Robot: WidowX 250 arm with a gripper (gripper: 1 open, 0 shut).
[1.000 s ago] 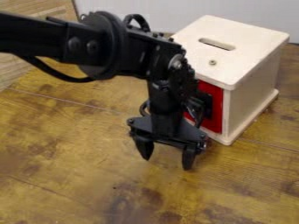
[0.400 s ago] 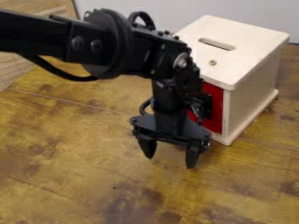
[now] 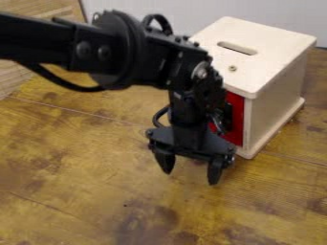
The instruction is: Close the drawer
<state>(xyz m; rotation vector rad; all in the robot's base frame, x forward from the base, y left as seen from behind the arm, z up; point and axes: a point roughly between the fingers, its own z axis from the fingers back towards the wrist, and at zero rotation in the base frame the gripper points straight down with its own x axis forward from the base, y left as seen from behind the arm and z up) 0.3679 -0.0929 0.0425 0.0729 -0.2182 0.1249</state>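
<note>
Fingers (image 3: 192, 165) spread and pointing down, a black robot arm (image 3: 109, 48) reaches in from the upper left beside a cream-white cabinet (image 3: 259, 62) at upper right, whose red drawer (image 3: 234, 120) sits within its front, partly hidden; bare wooden table (image 3: 76, 182) stretches across the lower left.

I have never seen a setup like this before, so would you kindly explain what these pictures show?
All the pictures come from one camera looking down at a wooden table. The big black shape is a robot arm reaching in from the left; at its lower end is the pincer, whose two fingers are spread apart with nothing visibly held between them. Behind it stands a cream-white cabinet with a slot in its top. Its red drawer front, the thing to be closed, is partly hidden by the arm.
</note>
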